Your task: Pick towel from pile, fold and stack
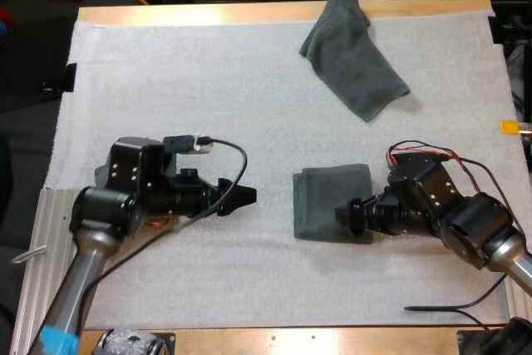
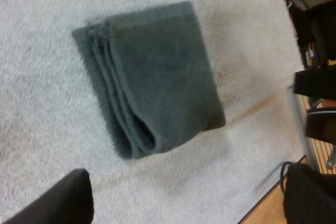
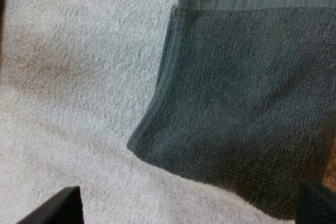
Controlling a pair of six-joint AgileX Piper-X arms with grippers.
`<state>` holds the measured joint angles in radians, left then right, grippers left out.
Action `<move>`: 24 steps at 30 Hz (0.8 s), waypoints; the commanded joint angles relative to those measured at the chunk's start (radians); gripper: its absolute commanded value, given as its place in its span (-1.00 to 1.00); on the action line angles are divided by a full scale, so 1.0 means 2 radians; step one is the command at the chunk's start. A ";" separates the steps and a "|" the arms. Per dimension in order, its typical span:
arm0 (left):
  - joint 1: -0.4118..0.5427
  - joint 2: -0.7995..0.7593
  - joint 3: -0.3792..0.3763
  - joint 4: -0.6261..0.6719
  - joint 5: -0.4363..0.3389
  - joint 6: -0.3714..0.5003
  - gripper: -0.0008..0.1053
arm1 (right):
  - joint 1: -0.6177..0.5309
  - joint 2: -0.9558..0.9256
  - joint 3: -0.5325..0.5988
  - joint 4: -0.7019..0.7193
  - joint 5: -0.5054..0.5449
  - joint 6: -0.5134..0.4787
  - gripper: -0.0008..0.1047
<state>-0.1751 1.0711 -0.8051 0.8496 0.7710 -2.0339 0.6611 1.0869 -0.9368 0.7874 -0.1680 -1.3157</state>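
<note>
- On the mat (image 1: 166, 72), my right gripper (image 1: 345, 215) sits over 1 folded towel (image 1: 328, 193), fingers apart, empty.
- My left gripper (image 1: 248, 196) faces it, likewise spread and empty.
- 1 crumpled towel (image 1: 353, 60) lies beyond.

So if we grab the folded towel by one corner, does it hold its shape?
Probably not: the folded towel is soft terry with loose layers showing at its edge, so it would likely sag and unfold. Pushed, it may bunch rather than slide on the fuzzy white mat.
</note>
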 commanded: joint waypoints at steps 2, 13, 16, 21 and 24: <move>-0.002 0.023 0.000 -0.012 -0.005 -0.005 0.37 | 0.000 -0.002 -0.003 0.005 0.000 -0.007 0.48; -0.039 0.106 0.000 -0.063 -0.019 -0.028 0.37 | 0.000 -0.002 -0.003 0.005 0.000 -0.007 0.48; -0.054 0.133 0.000 -0.091 -0.031 -0.045 0.37 | 0.000 -0.002 -0.003 0.005 0.000 -0.007 0.48; -0.062 0.181 0.000 -0.104 -0.027 -0.047 0.37 | 0.000 -0.002 -0.003 0.005 0.000 -0.007 0.48; -0.062 0.204 0.000 -0.114 -0.020 -0.047 0.37 | 0.000 -0.002 -0.003 0.005 0.000 -0.004 0.48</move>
<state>-0.2955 1.4818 -0.8051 0.6372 0.7256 -2.1192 0.6611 1.0869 -0.9368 0.7874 -0.1680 -1.3193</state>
